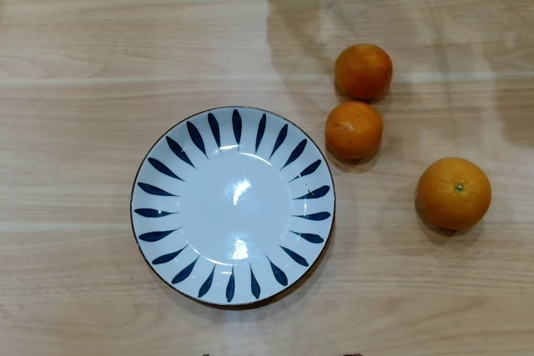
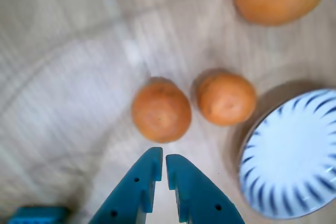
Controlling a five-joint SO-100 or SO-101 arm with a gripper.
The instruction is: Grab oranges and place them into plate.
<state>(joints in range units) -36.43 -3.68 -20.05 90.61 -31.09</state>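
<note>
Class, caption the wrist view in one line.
Claw nearly shut above two small oranges, plate at right.

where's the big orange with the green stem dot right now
In the overhead view the large orange lies on the table at the right, apart from the plate and below-right of the two smaller oranges; it is not on the plate.

Overhead view straight down on table (image 1: 83, 39), wrist view close behind tool (image 2: 161, 158), both sharing oranges (image 1: 363, 71) and plate (image 1: 158, 152)
</note>
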